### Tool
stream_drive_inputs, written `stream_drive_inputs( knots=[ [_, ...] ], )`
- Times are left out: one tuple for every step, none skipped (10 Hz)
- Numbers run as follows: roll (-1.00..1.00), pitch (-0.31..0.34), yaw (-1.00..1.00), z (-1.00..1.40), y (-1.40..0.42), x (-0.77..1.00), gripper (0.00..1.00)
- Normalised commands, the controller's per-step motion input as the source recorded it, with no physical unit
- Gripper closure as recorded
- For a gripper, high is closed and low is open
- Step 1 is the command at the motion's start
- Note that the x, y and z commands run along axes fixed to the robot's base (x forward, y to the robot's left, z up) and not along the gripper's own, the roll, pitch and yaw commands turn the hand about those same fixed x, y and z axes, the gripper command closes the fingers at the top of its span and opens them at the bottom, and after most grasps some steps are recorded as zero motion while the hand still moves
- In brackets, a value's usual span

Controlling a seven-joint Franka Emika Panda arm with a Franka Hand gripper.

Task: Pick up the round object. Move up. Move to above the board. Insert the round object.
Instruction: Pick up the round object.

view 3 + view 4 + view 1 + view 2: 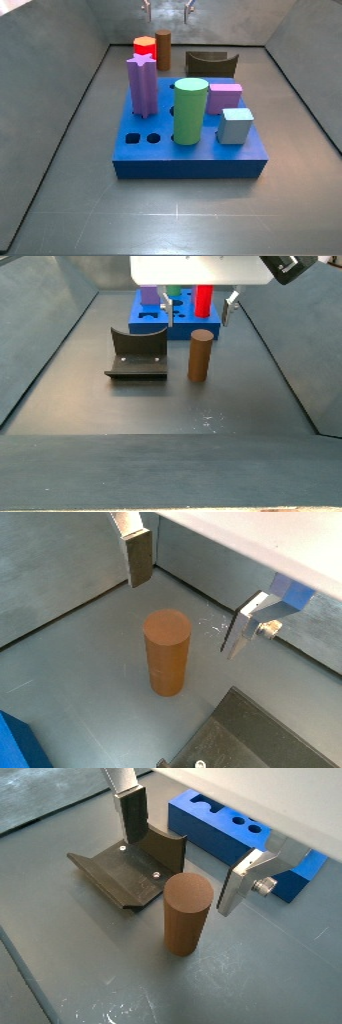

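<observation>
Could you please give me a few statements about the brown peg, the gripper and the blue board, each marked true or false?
1. The round object stands upright on the floor, off the board. True.
2. The gripper is shut on the round object. False: its fingers are apart above the peg, and it holds nothing.
3. A green cylinder stands in the board. True.
4. The fixture sits on top of the board. False: it stands on the floor beside the peg.
5. The board has no free holes. False: in a side view, several dark holes show in its top.
</observation>
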Motion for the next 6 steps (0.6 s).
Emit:
stream_drive_inputs(
  knots=[
    [-0.03, -0.163, 0.00, -0.40, 0.00, 0.01, 0.00],
    [0.00, -0.197, 0.00, -0.92, -0.02, 0.00, 0.00],
    [-0.09, -0.186, 0.00, -0.98, 0.00, 0.00, 0.00],
    [-0.17, -0.140, 0.00, -0.87, 0.00, 0.00, 0.00],
    [-0.23, -0.049, 0.00, -0.82, -0.04, 0.00, 0.00],
    [-0.35, -0.023, 0.00, -0.68, -0.03, 0.00, 0.00]
  ],
)
